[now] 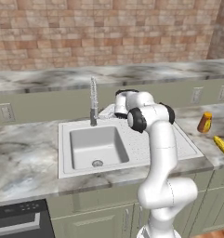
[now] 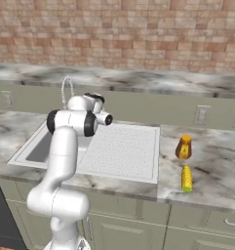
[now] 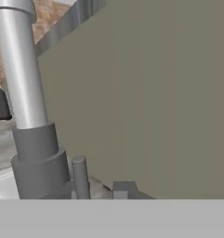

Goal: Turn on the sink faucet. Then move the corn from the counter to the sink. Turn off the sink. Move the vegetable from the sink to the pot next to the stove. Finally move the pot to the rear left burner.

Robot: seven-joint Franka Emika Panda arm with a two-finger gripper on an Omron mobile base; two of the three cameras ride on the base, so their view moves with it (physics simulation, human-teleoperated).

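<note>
The arm (image 1: 161,153) reaches forward over the sink (image 1: 81,160) and its hand sits low at the back rim, just beside the base of the faucet (image 1: 93,108). In the hand view the faucet's shiny upright pipe (image 3: 19,69) rises at the left out of a dark grey collar (image 3: 39,162), and a thin grey lever (image 3: 80,179) stands just beside that collar, close in front of the jaws. A small dark fingertip (image 3: 124,189) shows at the bottom edge, right of the lever. Whether the jaws are open or closed cannot be told, nor whether they touch the lever. Behind the faucet runs the olive wall panel (image 3: 155,102).

The corn (image 2: 186,178) lies on the marble tabletop (image 2: 211,171), well to the right of the jaws and beyond the sink's ribbed draining board (image 2: 124,151). An orange bottle (image 2: 184,147) stands upright just behind the corn, apart from it. The sink basin (image 1: 97,146) lies in front of the jaws and to their left, with the drain (image 1: 97,163) at its near side. No water is seen running from the spout. A dark appliance corner (image 1: 20,219) sits far to the left, below the tabletop edge.
</note>
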